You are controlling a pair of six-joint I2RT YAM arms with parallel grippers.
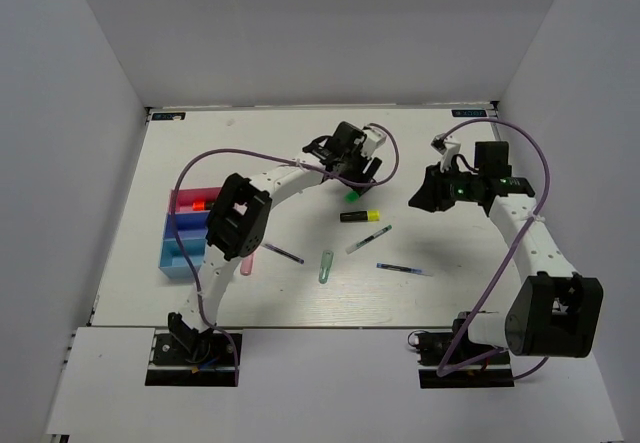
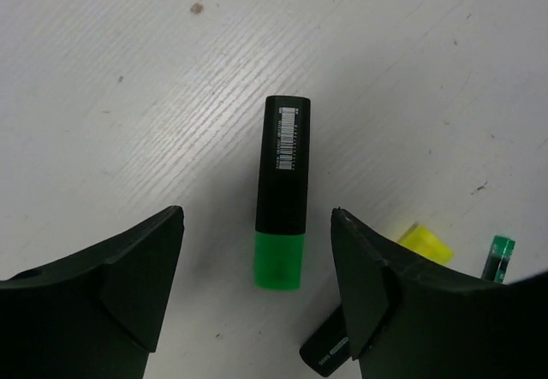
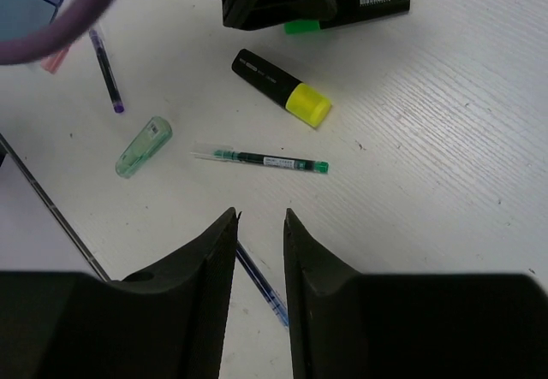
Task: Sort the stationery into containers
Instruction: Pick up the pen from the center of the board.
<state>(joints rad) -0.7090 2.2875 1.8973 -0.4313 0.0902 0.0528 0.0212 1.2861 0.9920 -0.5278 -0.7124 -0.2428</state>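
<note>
My left gripper (image 1: 357,175) is open and empty, low over a black highlighter with a green end (image 2: 282,192), which lies on the table between the jaws (image 1: 352,195). My right gripper (image 1: 424,199) hovers narrowly open and empty (image 3: 260,216) above a blue pen (image 3: 261,283). A yellow-ended highlighter (image 1: 360,216), a green-and-white pen (image 1: 368,238), a blue pen (image 1: 405,269), a pale green clip (image 1: 326,266) and a purple pen (image 1: 283,254) lie mid-table. The pink box (image 1: 181,196) holds an orange-ended highlighter (image 1: 201,204). The blue box (image 1: 178,231) adjoins it.
A lighter blue box (image 1: 172,264) adjoins the blue one on the near side. A small pink item (image 1: 248,261) lies beside my left arm. Purple cables loop over both arms. White walls close off the left, right and far sides.
</note>
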